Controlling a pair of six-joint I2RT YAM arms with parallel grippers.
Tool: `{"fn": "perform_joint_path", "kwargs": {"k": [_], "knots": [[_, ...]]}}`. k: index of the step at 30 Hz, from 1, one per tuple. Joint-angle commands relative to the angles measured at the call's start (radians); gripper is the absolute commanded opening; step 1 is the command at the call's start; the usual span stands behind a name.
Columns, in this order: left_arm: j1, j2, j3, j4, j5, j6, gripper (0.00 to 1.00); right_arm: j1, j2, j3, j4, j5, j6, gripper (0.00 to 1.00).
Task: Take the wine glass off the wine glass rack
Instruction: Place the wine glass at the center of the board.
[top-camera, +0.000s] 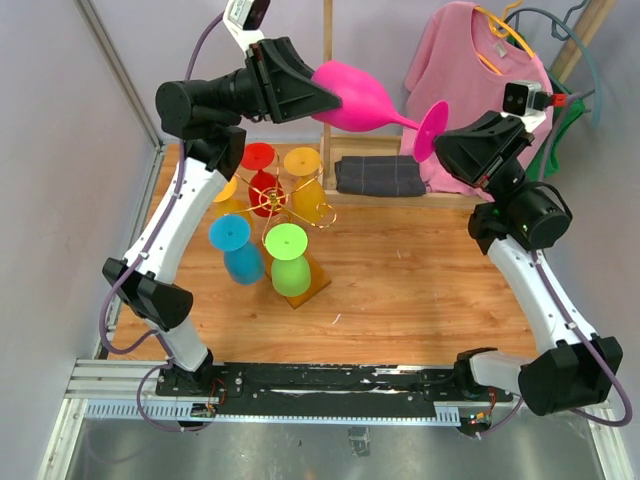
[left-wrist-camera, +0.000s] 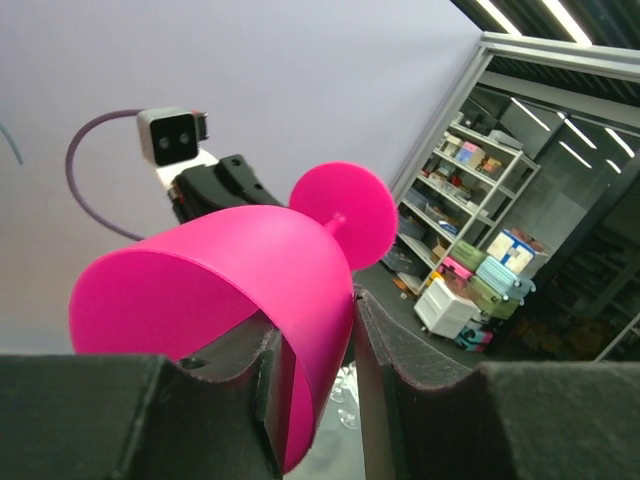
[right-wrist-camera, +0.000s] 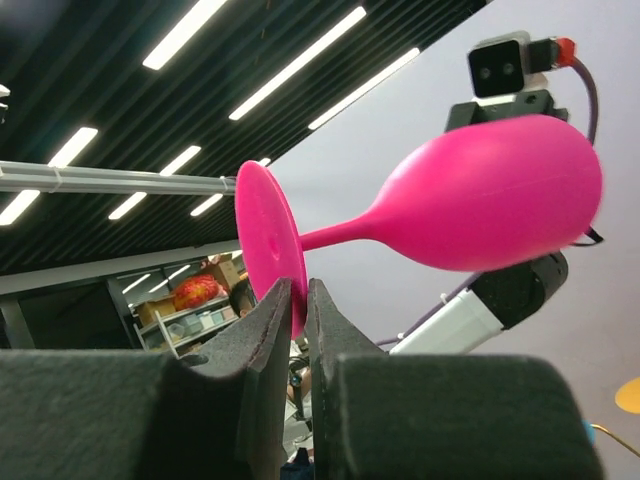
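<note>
**Op:** Glass was off the rack when I looked. The pink wine glass (top-camera: 362, 97) hung sideways, upper centre of the overhead frame, well apart from the wine glass rack (top-camera: 272, 195) at centre left.

**Sup:** Who had it?

**Op:** Both, I judged. My left gripper (left-wrist-camera: 312, 345) was clamped on the bowl's rim; my right gripper (right-wrist-camera: 297, 312) pinched the foot's edge.

**Sup:** What remained?

**Op:** Probably a handover and setting it down. Five other glasses hung on the rack.

Magenta wine glass (top-camera: 360, 98); gold wine glass rack (top-camera: 285, 203).
</note>
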Motion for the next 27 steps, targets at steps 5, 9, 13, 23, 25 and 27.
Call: {"fn": "perform_joint_path", "kwargs": {"k": [5,9,13,23,25,27], "knots": [[-0.01,-0.066,-0.009,0.113,-0.013,-0.047,0.1,0.011,0.056,-0.033,0.113,-0.014,0.024,0.47],[-0.003,-0.078,-0.008,0.12,-0.008,-0.047,0.0,-0.015,0.055,-0.032,0.115,-0.025,0.022,0.68],[0.032,-0.084,-0.002,0.12,-0.01,-0.046,0.0,-0.082,0.019,-0.065,0.113,-0.064,0.047,0.73],[0.277,-0.008,0.129,-0.05,0.128,0.112,0.0,-0.289,-0.15,-0.069,-0.358,-0.375,-0.167,0.77],[0.335,-0.014,0.132,-0.088,0.169,0.148,0.0,-0.289,-0.182,-0.044,-0.554,-0.411,-0.294,0.77],[0.408,-0.027,0.132,-0.149,0.189,0.189,0.0,-0.289,-0.203,-0.021,-0.685,-0.432,-0.396,0.79]]}}
